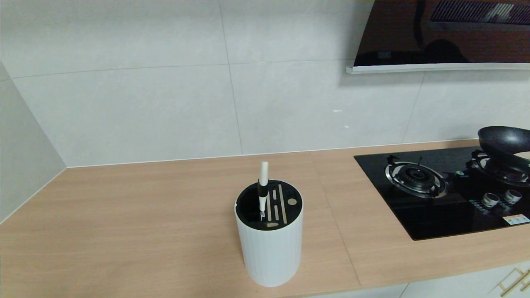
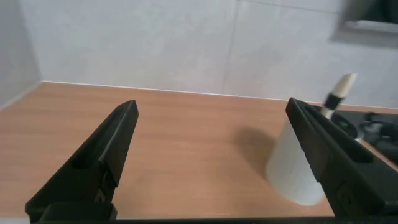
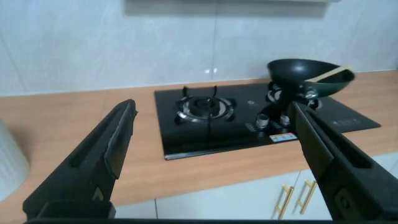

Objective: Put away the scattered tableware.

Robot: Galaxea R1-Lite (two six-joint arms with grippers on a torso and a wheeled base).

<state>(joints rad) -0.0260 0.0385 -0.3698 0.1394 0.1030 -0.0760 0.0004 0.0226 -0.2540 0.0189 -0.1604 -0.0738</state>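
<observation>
In the head view you have a light wooden desk (image 1: 124, 231) running across the lower half of the frame, backed by a pale tiled wall (image 1: 145, 103) across the upper left and middle. At the right you see a black gas hob (image 1: 430, 219) set into the desk, with two silver knobs (image 1: 490, 200) near its front and a black pan (image 1: 503, 142) on the far-right burner. A dark range hood (image 1: 439, 37) hangs in the upper right, and a white cabinet (image 1: 468, 284) with gold handles (image 1: 513, 280) fills the lower right corner.

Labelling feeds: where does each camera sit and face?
Head view: robot's head, looking down at counter, utensil holder, hob.
Left wrist view: left wrist, open left gripper framing the utensil holder.
Right wrist view: right wrist, open right gripper framing the hob.
Shared: utensil holder in head and left; hob in head and right.
</observation>
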